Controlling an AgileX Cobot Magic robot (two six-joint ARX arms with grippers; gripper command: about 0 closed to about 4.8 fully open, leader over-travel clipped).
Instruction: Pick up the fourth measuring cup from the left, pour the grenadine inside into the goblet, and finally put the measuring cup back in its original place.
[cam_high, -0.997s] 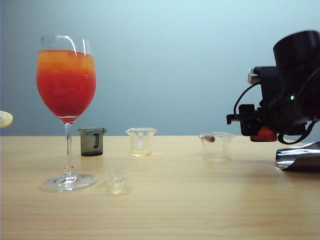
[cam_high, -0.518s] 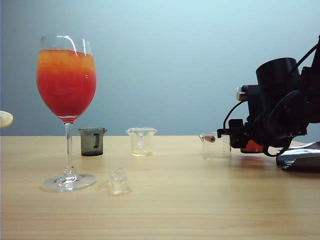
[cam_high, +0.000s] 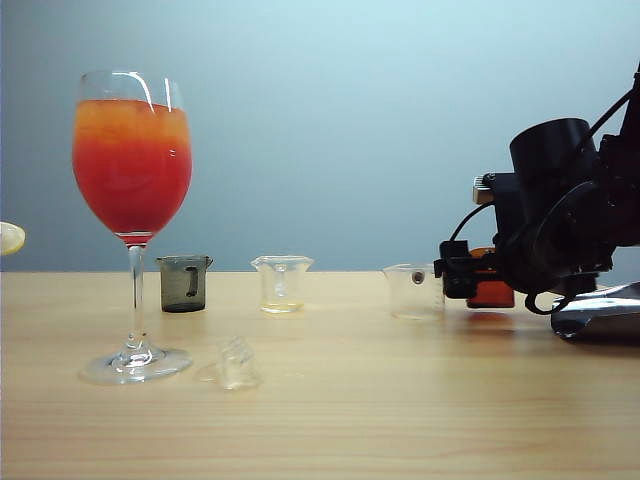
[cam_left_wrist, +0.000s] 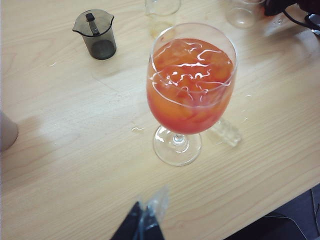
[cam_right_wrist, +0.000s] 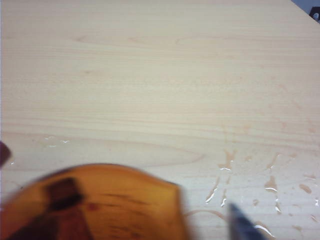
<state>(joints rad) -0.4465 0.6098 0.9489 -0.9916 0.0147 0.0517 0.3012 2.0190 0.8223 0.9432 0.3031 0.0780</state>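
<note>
The goblet (cam_high: 132, 200) stands at the left, filled with a red and orange drink; the left wrist view shows ice in the goblet (cam_left_wrist: 190, 90). The fourth measuring cup (cam_high: 492, 293), small and red-brown, stands on the table at the right. My right gripper (cam_high: 476, 284) is around it. In the right wrist view the cup (cam_right_wrist: 95, 205) sits apart from one fingertip (cam_right_wrist: 241, 225), with bare table between them, so the jaws are open. I cannot tell if grenadine is left in the cup. My left gripper (cam_left_wrist: 146, 220) hovers shut and empty high over the table.
A smoky grey cup (cam_high: 184, 283) and two clear cups (cam_high: 282, 284) (cam_high: 413, 291) stand in a row at the back. A small clear piece (cam_high: 236, 362) lies by the goblet's foot. A shiny metal object (cam_high: 598, 312) lies at the right edge. Drops wet the table (cam_right_wrist: 270, 180).
My right gripper came down and leftward with the red-brown cup, set it on the table and opened. The nearest clear cup shifted slightly left. The left arm stayed still.
</note>
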